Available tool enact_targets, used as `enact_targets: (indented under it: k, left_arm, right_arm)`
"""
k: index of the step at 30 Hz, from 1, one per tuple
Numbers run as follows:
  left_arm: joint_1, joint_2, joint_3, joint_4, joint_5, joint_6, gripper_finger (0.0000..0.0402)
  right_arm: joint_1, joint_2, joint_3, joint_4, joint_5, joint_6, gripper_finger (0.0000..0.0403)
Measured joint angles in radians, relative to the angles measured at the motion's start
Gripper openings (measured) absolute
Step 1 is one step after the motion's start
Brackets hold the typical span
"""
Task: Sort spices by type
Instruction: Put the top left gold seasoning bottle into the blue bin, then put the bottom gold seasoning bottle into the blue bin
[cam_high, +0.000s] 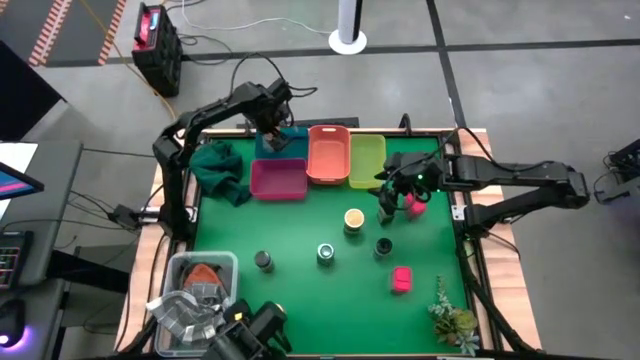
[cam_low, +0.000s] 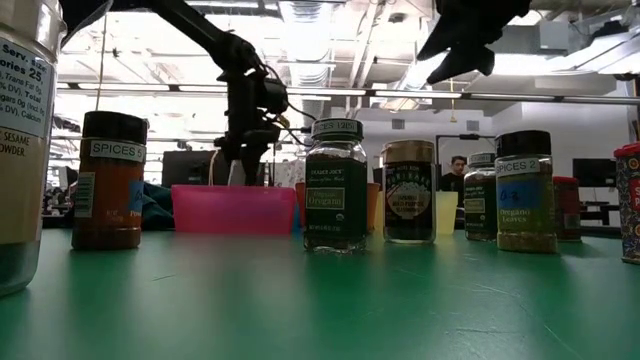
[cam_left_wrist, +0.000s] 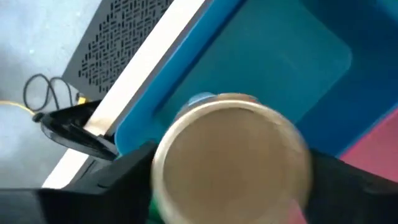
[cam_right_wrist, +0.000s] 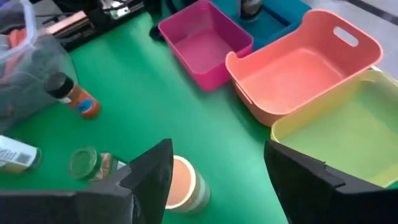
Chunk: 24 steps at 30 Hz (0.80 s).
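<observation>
My left gripper (cam_high: 272, 133) is at the table's far edge over the blue tray (cam_high: 292, 140), shut on a round spice jar with a tan lid (cam_left_wrist: 231, 155). My right gripper (cam_high: 390, 203) hangs open above the table's right middle, and its fingers (cam_right_wrist: 152, 177) stand over another tan-topped jar (cam_right_wrist: 184, 184) without touching it. A pink box (cam_high: 413, 204) lies beside it. More spices stand on their bases on the green mat: a dark-topped jar (cam_high: 263, 260), a green-topped jar (cam_high: 326, 253), another dark jar (cam_high: 383, 247) and a second pink box (cam_high: 402, 279). My left gripper pinches the jar between its two fingers (cam_left_wrist: 127, 171), one on each side of the jar's body just below the tan lid (cam_left_wrist: 186, 124). The lid faces the wrist camera, so the fingers come from above. Whether the jar's base rests in the blue tray, I cannot tell.
Magenta (cam_high: 278, 180), orange (cam_high: 328, 155) and yellow-green (cam_high: 367, 160) trays line the far edge. A green cloth (cam_high: 218, 168) lies at the far left, a clear tub (cam_high: 200, 272) at the near left, and a plant (cam_high: 450, 315) at the near right.
</observation>
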<state>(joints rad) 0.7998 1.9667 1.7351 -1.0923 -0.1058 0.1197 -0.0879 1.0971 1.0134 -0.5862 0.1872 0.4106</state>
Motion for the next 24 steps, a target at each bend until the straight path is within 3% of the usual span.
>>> enact_targets:
  k: [4, 13, 18, 24]
  left_arm:
    - [0.000, -0.004, 0.008, -0.015, 0.026, -0.021, 0.0364]
    - [-0.063, -0.132, 0.100, -0.015, 0.028, -0.047, 0.0370]
    - [-0.248, -0.204, 0.146, -0.091, 0.029, -0.093, 0.0367]
    - [-0.605, -0.260, 0.151, -0.208, 0.059, -0.340, 0.0366]
  right_arm:
    - [0.000, 0.003, 0.000, -0.006, 0.001, 0.000, 0.0279]
    - [0.014, -0.081, 0.000, -0.120, 0.000, -0.028, 0.0279]
    - [0.013, -0.145, 0.000, -0.208, -0.001, -0.064, 0.0279]
    - [0.014, -0.170, 0.000, -0.277, -0.002, -0.144, 0.0279]
